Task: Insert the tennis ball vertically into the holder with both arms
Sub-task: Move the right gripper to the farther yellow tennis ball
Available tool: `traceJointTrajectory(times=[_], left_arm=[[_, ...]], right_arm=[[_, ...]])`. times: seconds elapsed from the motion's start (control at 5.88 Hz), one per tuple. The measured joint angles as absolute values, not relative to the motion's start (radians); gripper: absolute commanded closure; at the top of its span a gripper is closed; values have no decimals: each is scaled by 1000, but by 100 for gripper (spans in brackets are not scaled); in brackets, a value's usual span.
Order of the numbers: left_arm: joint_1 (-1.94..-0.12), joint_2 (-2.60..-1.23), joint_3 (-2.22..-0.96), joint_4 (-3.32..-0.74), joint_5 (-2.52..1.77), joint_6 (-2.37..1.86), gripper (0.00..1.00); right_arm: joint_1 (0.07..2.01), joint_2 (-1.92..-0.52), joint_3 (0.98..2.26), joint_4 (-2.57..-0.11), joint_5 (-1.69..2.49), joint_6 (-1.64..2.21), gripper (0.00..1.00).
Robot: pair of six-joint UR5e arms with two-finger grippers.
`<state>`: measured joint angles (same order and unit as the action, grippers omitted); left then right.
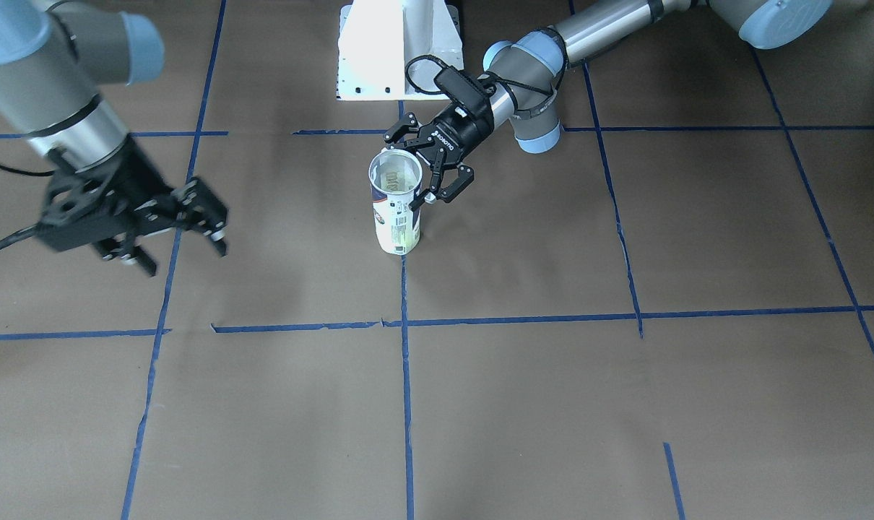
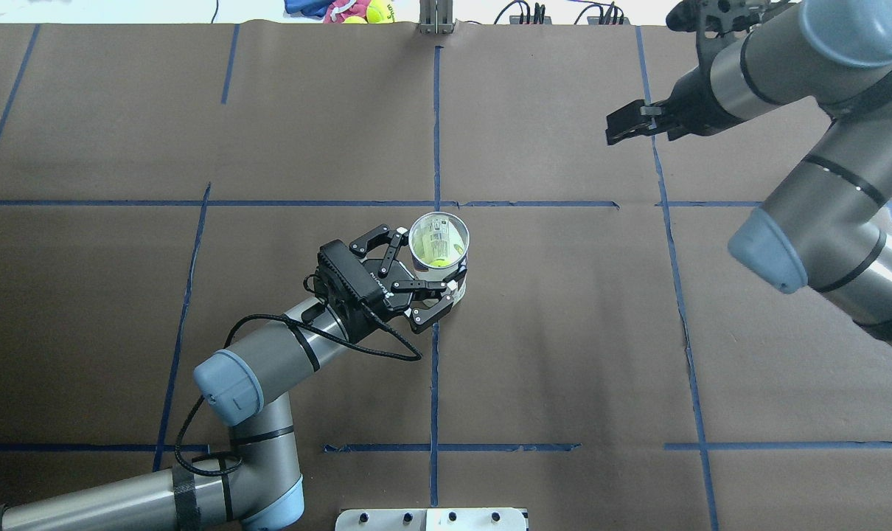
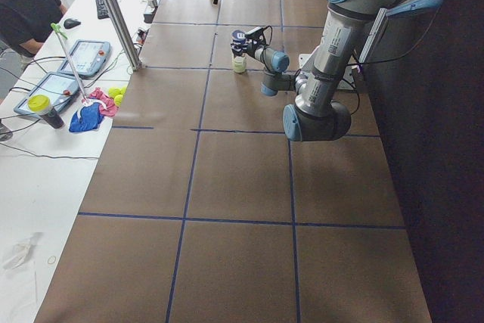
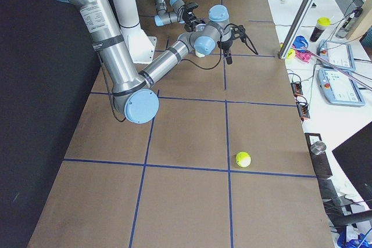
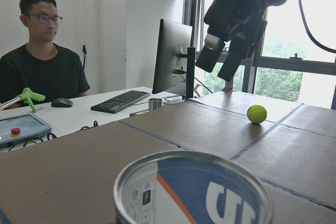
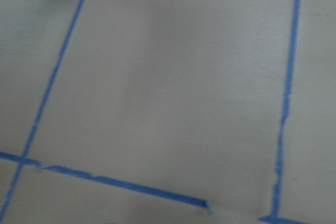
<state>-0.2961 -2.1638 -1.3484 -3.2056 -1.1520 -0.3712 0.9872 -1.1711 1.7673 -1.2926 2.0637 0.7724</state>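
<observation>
the tennis-ball can (image 1: 396,206) stands upright, a tennis ball (image 2: 438,259) inside; left gripper (image 1: 428,162) clamping it near its rim; right gripper (image 1: 184,231) well apart, fingers parted, empty

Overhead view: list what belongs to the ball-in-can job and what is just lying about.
For the job: can, ball inside it, left gripper, right gripper.
Lying about, beyond the table's far edge: spare balls, cloth, cables.
</observation>
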Motion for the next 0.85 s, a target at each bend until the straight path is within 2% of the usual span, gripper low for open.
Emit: traceJointTrajectory(times=[0.51,0.85], left_arm=[[-296,-2166,-1349,-3205,-1152,-372,11],[-297,-2166,-1350,-3206,-1153,-373,10]], right_arm=[[1242,-1159,1393,-1281,2066,314,1],[1303,-1119,1194,-1278,2058,246,2]])
